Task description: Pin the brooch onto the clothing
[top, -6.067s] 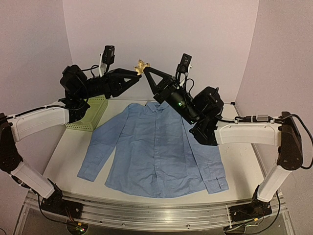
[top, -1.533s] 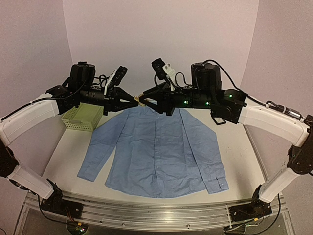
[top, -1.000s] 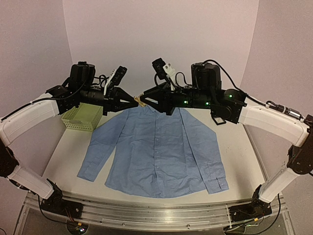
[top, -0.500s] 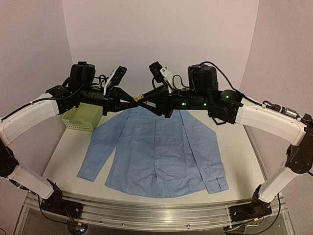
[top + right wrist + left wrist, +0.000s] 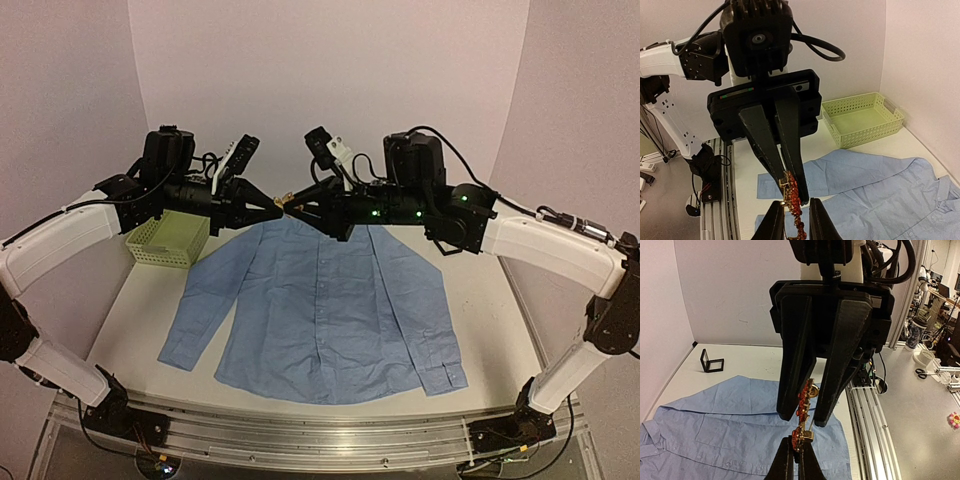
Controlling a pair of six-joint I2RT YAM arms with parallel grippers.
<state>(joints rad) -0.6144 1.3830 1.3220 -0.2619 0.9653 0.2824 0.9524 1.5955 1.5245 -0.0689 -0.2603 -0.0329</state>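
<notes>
**Inspector A:** Location of the brooch?

**Inspector B:** The brooch [image 5: 283,200] is in the air at upper centre of the top view. It is above the collar end of the shirt [image 5: 320,310] and is not touching the fabric. It sits where the left gripper [image 5: 275,205] and the right gripper [image 5: 297,203] meet tip to tip.

**A:** Left jaws?

**B:** Closed together on the gold end of the brooch. The left wrist view shows this at bottom centre, with the red leaf part rising just above the tips.

**A:** Right jaws?

**B:** Apart by a narrow gap, with one finger on each side of the red leaf part. Neither wrist view shows whether the pads press on it, so I cannot tell.

**A:** Condition of the shirt?

**B:** It lies flat and front up across the middle of the surface [image 5: 500,310]. The sleeves are spread and the collar points toward the top of the frame. Neither gripper touches it.

**A:** Other items?

**B:** A green basket [image 5: 170,240] sits at the left of the top view, near the sleeve on that side and partly behind the left arm. A small black box [image 5: 711,361] stands at middle left of the left wrist view, beyond one sleeve and apart from the fabric.
</notes>
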